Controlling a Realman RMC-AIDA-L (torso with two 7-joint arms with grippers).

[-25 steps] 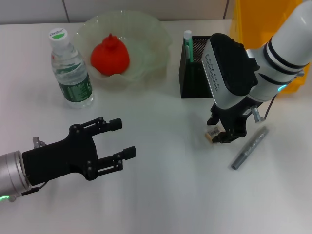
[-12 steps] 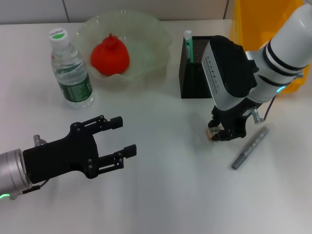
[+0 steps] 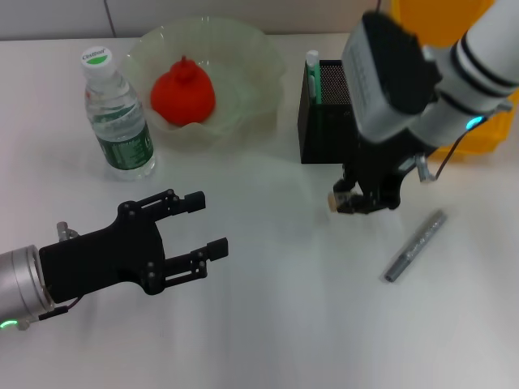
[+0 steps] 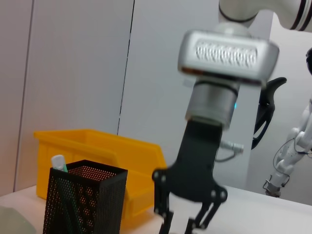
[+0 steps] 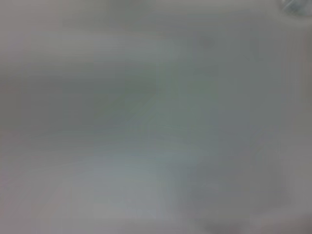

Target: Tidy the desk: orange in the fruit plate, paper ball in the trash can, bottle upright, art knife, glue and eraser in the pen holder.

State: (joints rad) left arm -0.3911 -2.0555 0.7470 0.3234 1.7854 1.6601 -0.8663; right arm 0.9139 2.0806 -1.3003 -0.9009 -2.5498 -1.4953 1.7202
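A: What takes up the most room?
B: The white tabletop (image 3: 268,324), then the yellow trash can (image 3: 442,16) in the upper right corner of the head view, partly behind the right arm.

A: And next down?
B: The fruit plate (image 3: 259,49) at upper centre, with the orange (image 3: 183,93) resting inside it. The bottle (image 3: 117,113) stands upright just left of it, apart from its rim.

A: The arms?
B: The left gripper (image 3: 197,231) hovers at lower left, jaws spread wide around nothing. The right gripper (image 3: 357,200) hangs right of centre, just in front of the pen holder (image 3: 320,130), jaws pinched on the eraser (image 3: 333,198), which is clear of the tabletop.

A: Anything smaller?
B: A grey art knife (image 3: 414,245) lies at an angle at lower right, well apart from the holder. A green-and-white glue stick (image 3: 312,74) stands in the holder's left corner.
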